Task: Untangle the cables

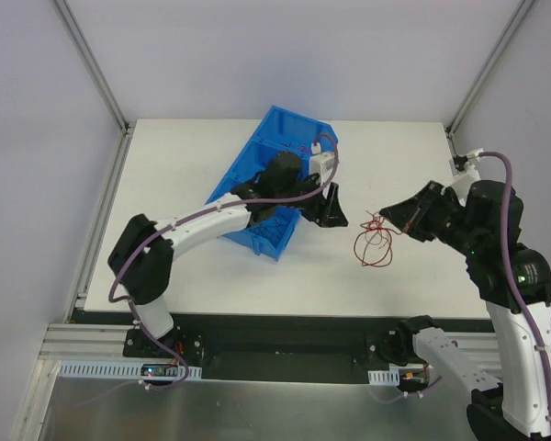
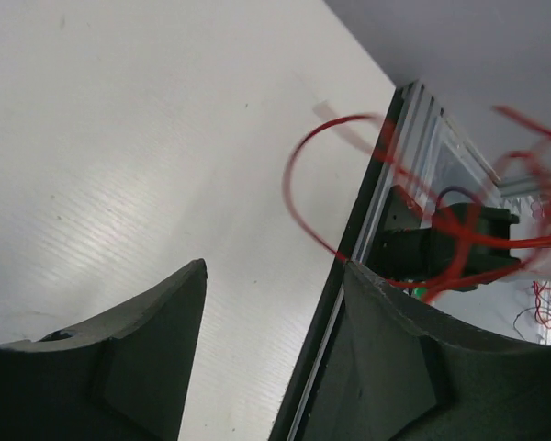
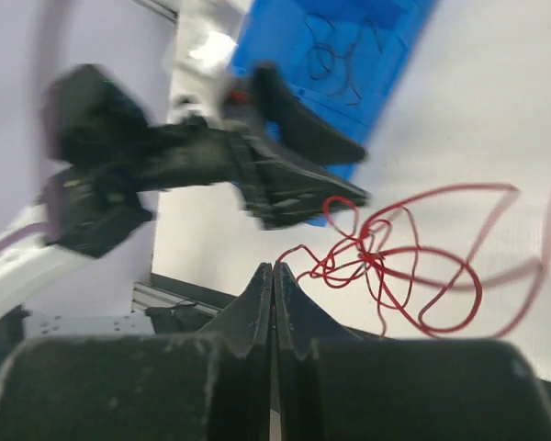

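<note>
A tangle of thin red cables (image 1: 375,241) hangs above the white table (image 1: 193,156) right of centre; in the right wrist view the red cables (image 3: 386,253) spread out just beyond my jaws. My right gripper (image 1: 386,218) (image 3: 274,266) is shut, with one red strand running out from its tips into the tangle. My left gripper (image 1: 329,209) (image 2: 275,264) is open just left of the tangle with nothing between its fingers. A red loop (image 2: 298,197) curls in front of it, close to the right fingertip. Thin black cables (image 3: 335,55) lie in the blue bin.
The blue bin (image 1: 257,161) lies at an angle at the back centre, under the left arm's forearm. The table's front edge and a black rail (image 1: 294,323) run near the arm bases. Metal frame posts (image 1: 92,64) stand at the back corners.
</note>
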